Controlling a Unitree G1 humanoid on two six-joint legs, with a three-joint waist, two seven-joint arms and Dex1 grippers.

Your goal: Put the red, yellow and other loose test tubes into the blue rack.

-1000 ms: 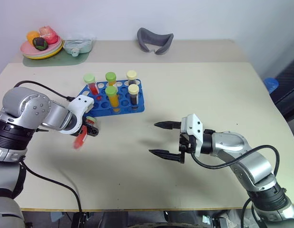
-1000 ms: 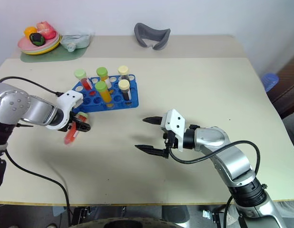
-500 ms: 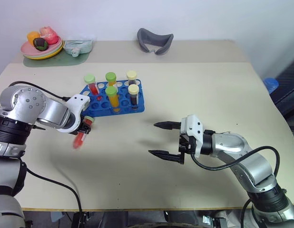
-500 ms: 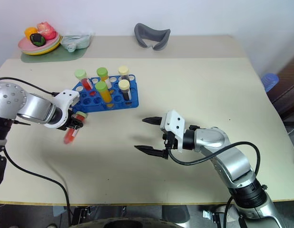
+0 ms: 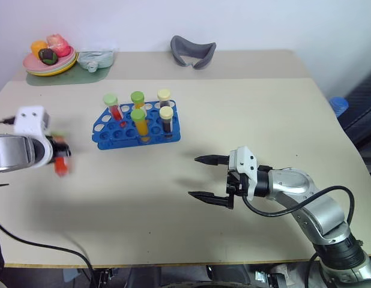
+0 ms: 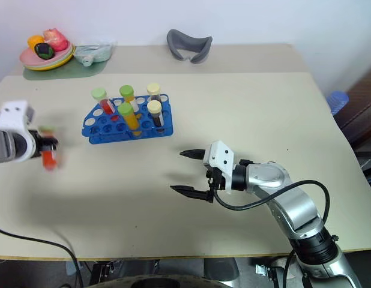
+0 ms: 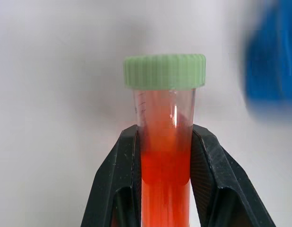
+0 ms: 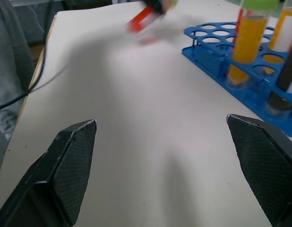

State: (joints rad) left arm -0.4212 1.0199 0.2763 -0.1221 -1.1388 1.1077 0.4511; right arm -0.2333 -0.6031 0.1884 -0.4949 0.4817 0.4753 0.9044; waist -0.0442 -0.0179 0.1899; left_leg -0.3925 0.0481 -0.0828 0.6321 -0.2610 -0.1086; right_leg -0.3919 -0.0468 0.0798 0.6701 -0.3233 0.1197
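Left gripper (image 7: 165, 156) clamps red tube (image 7: 165, 142), light-green cap (image 7: 165, 71) legible at wrist.

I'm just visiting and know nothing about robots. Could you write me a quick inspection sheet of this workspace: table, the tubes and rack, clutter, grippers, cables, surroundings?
Surface: beige table, two boards joined near the far side.
Job's things: blue rack holds five capped tubes; one red test tube with light-green cap is held off to the rack's left.
Clutter: plate of toy food on a pale green tray, grey curved object, all at the far edge.
Grippers: left gripper shut on the red test tube; right gripper open, empty, over bare table.
Cables: black cable along the right arm.
Surroundings: white wall behind; blue object beyond the right edge.
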